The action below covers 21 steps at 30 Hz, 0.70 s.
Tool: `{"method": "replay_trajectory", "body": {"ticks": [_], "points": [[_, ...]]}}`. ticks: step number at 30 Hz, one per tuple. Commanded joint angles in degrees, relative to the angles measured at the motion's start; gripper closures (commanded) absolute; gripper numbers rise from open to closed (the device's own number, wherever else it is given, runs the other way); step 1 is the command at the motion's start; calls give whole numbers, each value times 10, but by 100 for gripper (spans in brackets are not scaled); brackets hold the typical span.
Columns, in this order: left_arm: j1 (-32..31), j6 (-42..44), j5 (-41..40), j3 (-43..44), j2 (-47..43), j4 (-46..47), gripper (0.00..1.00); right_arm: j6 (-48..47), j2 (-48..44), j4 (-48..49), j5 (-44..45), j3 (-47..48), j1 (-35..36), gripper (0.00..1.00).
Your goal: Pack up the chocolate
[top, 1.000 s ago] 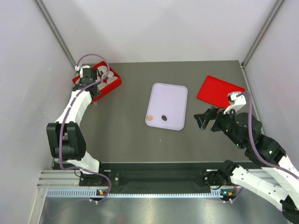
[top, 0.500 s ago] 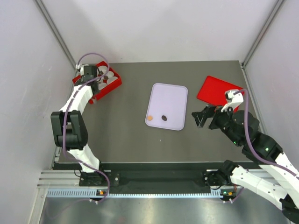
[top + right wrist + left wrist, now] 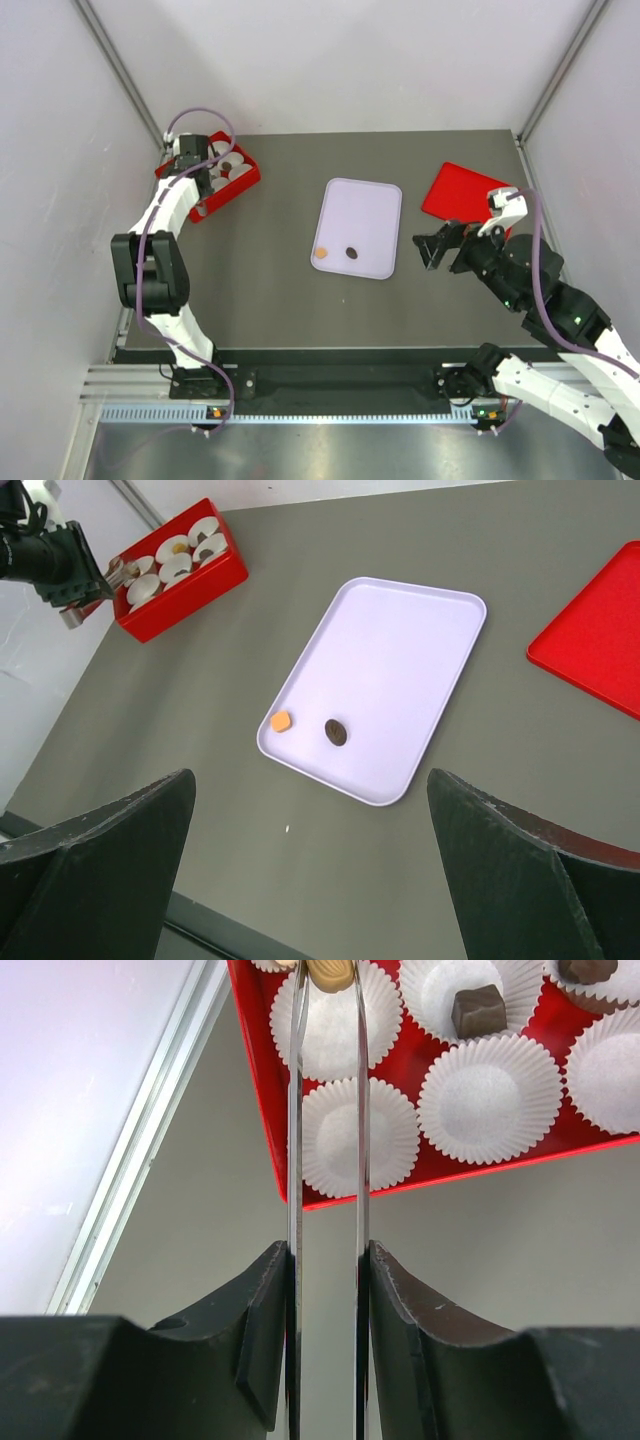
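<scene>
Left jaws flanking caramel chocolate (image 3: 330,972) over red box (image 3: 280,1110), grip unclear, right jaws spread, two chocolates (image 3: 281,721) (image 3: 336,732) on lilac tray (image 3: 420,650)

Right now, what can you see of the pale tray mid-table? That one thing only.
The pale tray is a flat rectangle with rounded corners and a low raised rim. It is smooth and lilac-white, plastic by the look. It lies flat near the middle of the grey table, slightly turned. Near its near left corner sit an orange chocolate and a dark brown round chocolate, apart. The rest is bare. The open right gripper is beside its right edge, not touching.
</scene>
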Motion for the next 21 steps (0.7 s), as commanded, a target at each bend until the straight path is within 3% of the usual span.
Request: {"method": "replay_trajectory", "body": {"ticks": [1,21], "points": [[3,3,3,16,-26,-2,61,-7,-2,19,4,26,1,0],[2,-4,-6,-10,-41,-19,59,1,-26,0,8,27,2,0]]}}
